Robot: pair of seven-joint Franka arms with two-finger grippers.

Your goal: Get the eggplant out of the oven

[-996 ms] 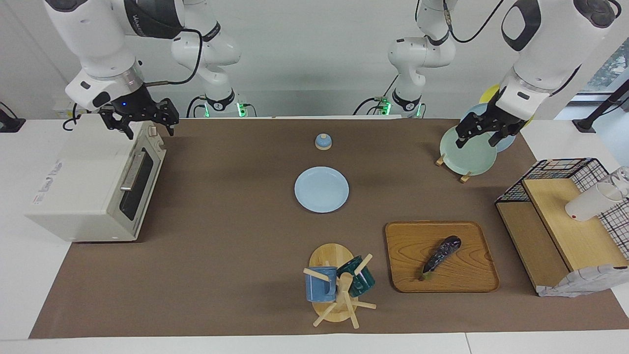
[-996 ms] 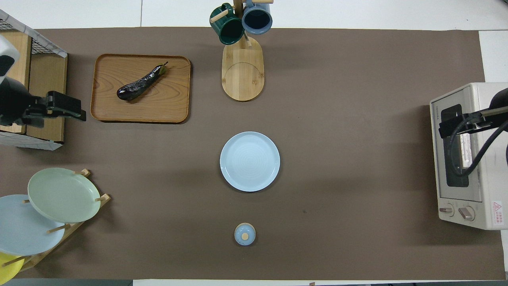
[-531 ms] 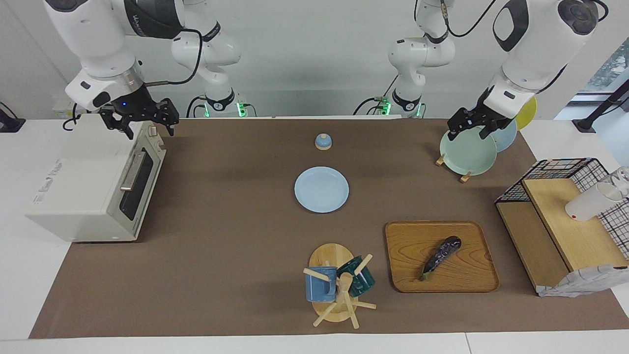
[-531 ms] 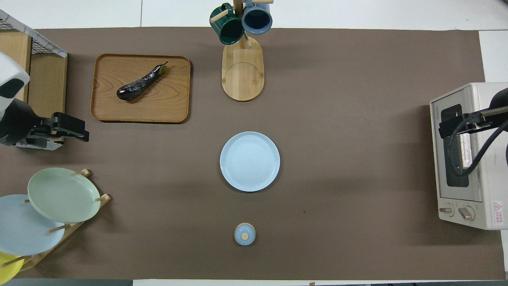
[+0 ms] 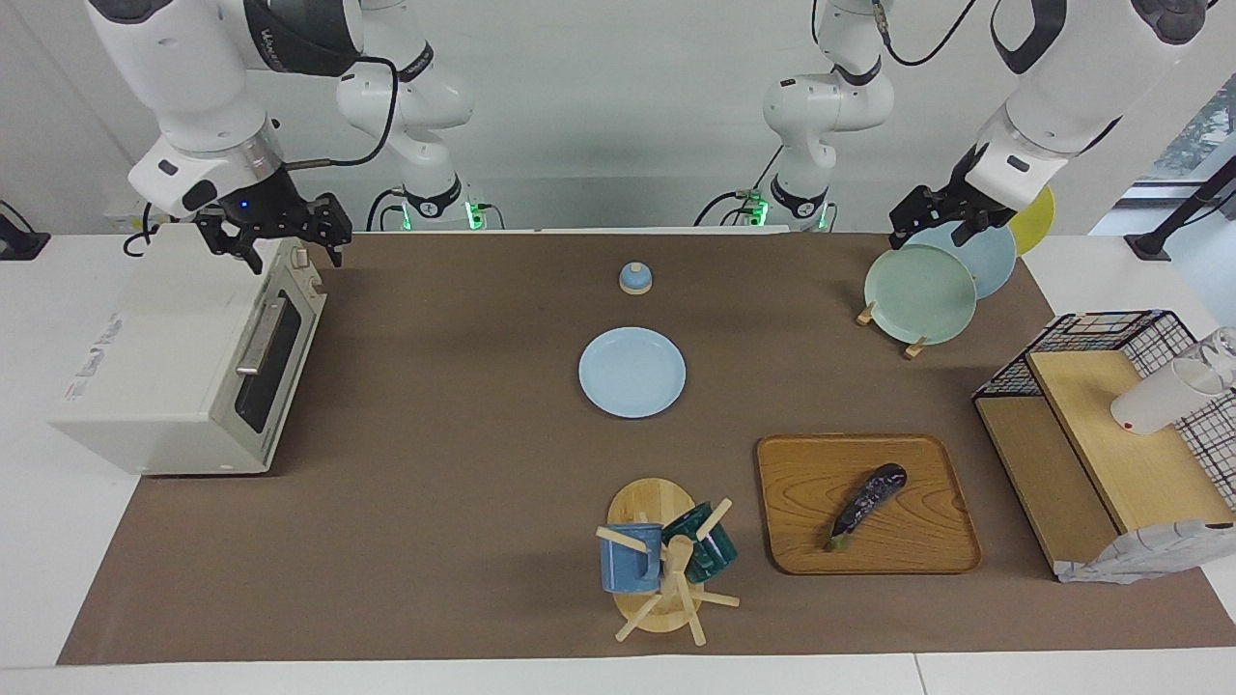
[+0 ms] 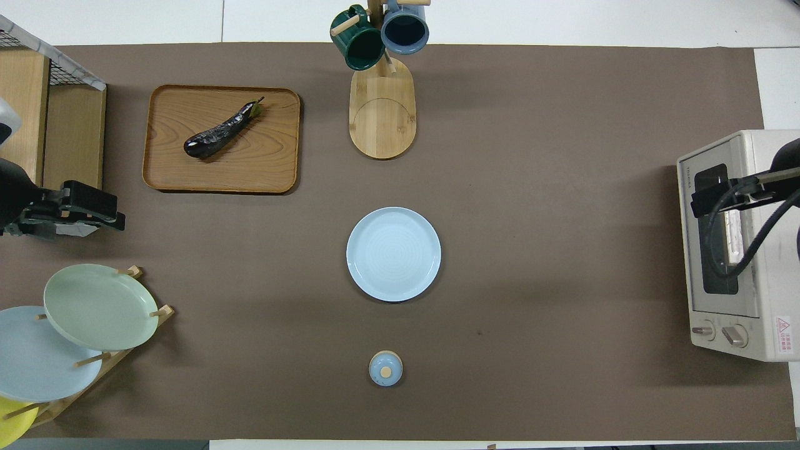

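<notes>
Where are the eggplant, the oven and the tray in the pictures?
eggplant [image 5: 867, 504], facing view, middle of its dark body.
oven [image 5: 164, 333], facing view, cream top panel.
tray [image 6: 262, 169], overhead view, bare wood near its corner.

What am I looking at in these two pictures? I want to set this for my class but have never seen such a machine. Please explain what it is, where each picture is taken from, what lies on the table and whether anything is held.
These are two white robot arms at a table. One picture faces them from across the table; the other looks down from above their end.

The eggplant lies on a wooden tray, outside the oven, whose door is shut. A blue plate sits mid-table, with a small lidded pot nearer the robots. A mug stand and a plate rack stand there too.

The right gripper hangs over the oven and the left gripper over the plate rack. Both are open and empty.
</notes>
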